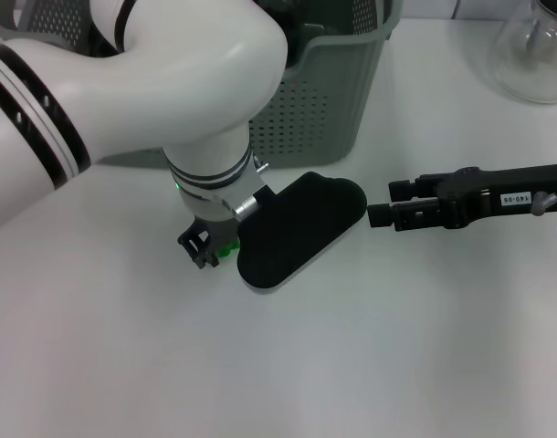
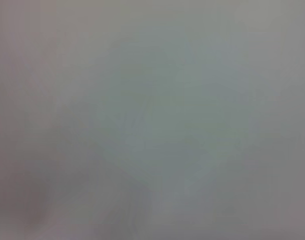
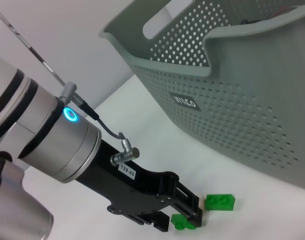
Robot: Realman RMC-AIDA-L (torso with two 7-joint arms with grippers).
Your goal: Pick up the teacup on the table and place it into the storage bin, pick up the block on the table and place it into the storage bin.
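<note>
**Left tool down at a green block beside the storage bin**

Nearest to the robot, the left tool [image 1: 205, 248] stood low over the white table [image 1: 370, 365], with its fingers around a small green block [image 3: 181, 221]; the right wrist view showed a finger on each side of it, but I could not tell if they already clamped it. A second green block [image 3: 220, 201] lay just beside, free on the table. No teacup was visible on the table.

A little farther, the right tool [image 1: 381, 203] hung idle above the table, its fingers wide apart and holding nothing.

Behind both stood the grey-green storage bin [image 1: 338, 91], with perforated walls.

In my judgement, the step was the grasp of the block. To do it well, the fingers should close fully on the block without pushing its neighbour, then lift straight up high enough to clear the bin rim before moving over it.
</note>
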